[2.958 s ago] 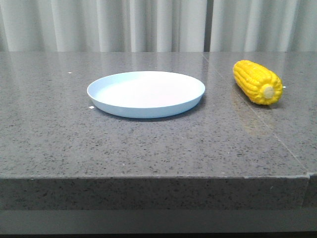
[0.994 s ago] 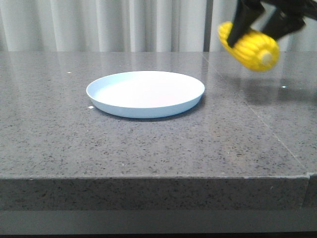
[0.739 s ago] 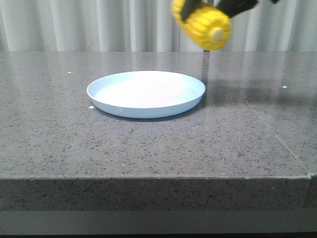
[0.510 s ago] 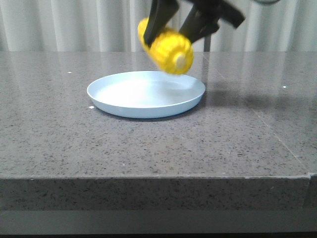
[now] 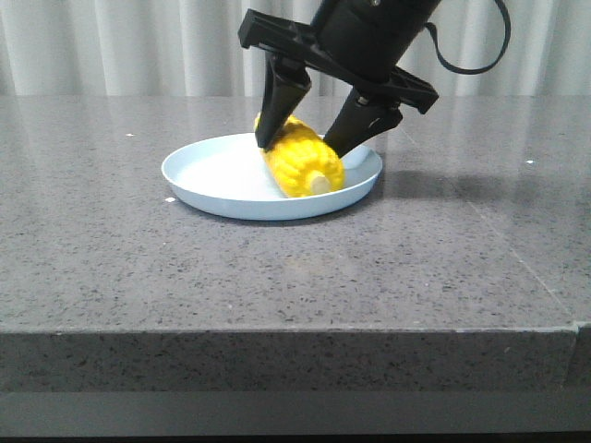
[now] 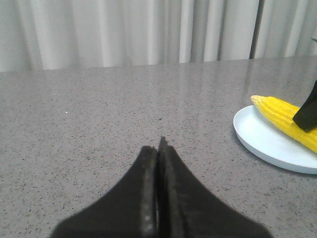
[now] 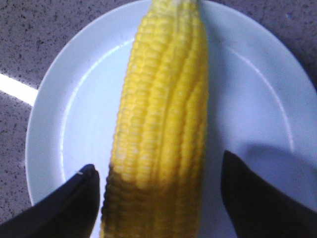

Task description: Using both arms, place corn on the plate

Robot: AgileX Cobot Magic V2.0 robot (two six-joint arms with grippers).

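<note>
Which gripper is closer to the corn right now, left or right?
Right. The right gripper straddles the corn on the plate, fingers apart on either side. The left gripper, fingers shut, hangs over bare table, off to the plate's side.

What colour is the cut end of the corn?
Pale cream-white, against the bright yellow kernels of the corn; it shows best in the front view.

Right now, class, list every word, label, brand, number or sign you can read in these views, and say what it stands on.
None: no readable text shows in any view.
The plate is plain, with no mark.
The corn carries no label.
The right gripper and left gripper show bare black surfaces.
The table shows only grey speckle.
</note>
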